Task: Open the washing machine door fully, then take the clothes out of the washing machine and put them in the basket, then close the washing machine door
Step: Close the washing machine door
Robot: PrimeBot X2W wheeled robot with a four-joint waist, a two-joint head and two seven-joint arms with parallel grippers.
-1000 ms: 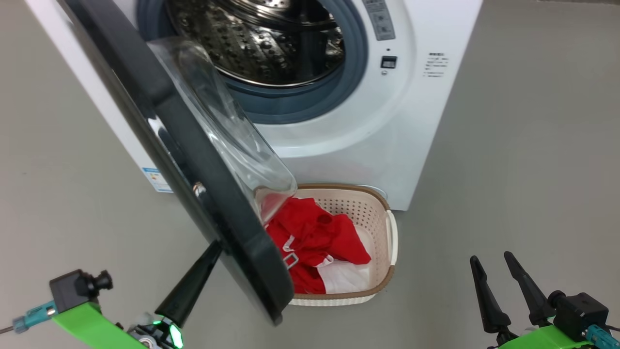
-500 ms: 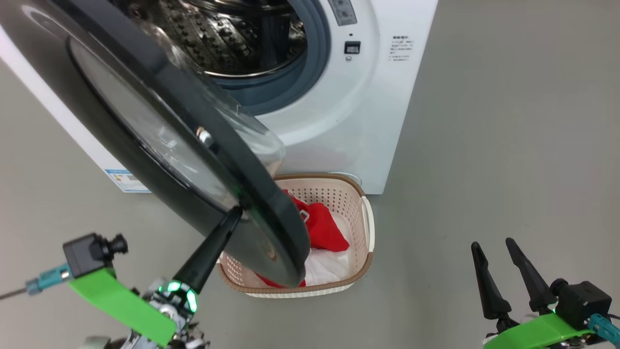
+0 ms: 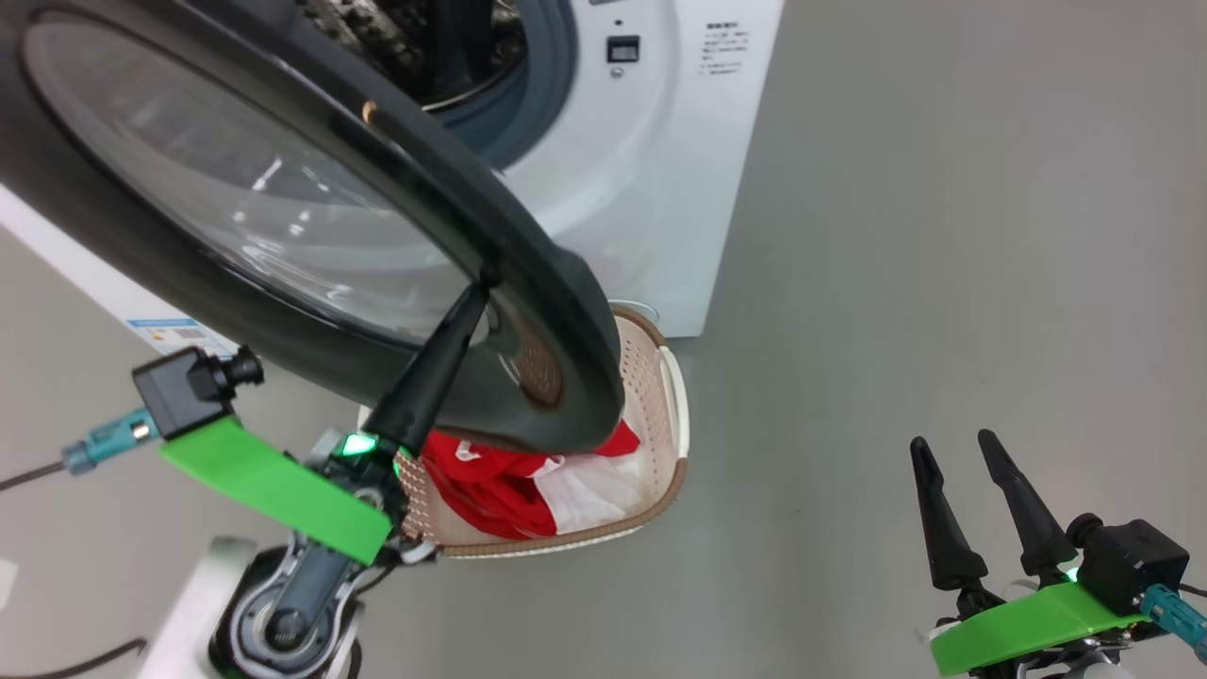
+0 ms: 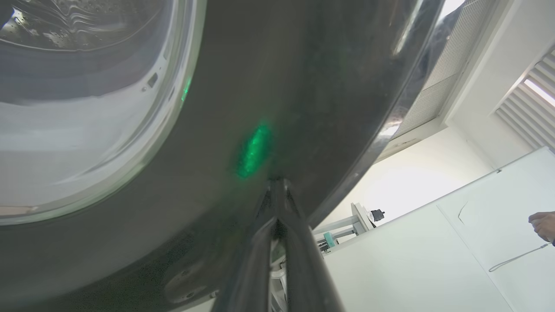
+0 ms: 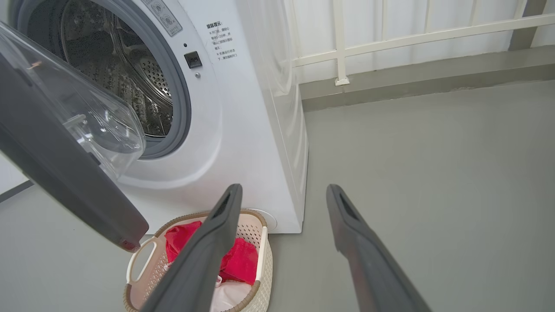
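The left gripper (image 3: 483, 288) has its two fingers pressed together with nothing between them, and their tips bear on the outer black rim of the door (image 3: 264, 198); the left wrist view shows the same contact, with the gripper's green light mirrored in the gloss. A second ago those fingers sat at the door's lower edge, and the door showed its edge and its bulging inner glass to the head camera. Now its outer face is turned towards that camera and hides much of the opening. The camera has shifted too, yet the door has clearly swung towards the machine (image 3: 651, 170). The right gripper (image 3: 950, 441) stays spread wide and empty, low at the right, well apart from everything. Under the door's lower edge stands the basket (image 3: 660, 490), just in front of the machine, with the red and white clothes (image 3: 490, 476) lying in it. In the right wrist view the drum (image 5: 117, 78) looks empty as far as it shows, and the door is not yet shut. So unloading seems done and the closing push is partway through.
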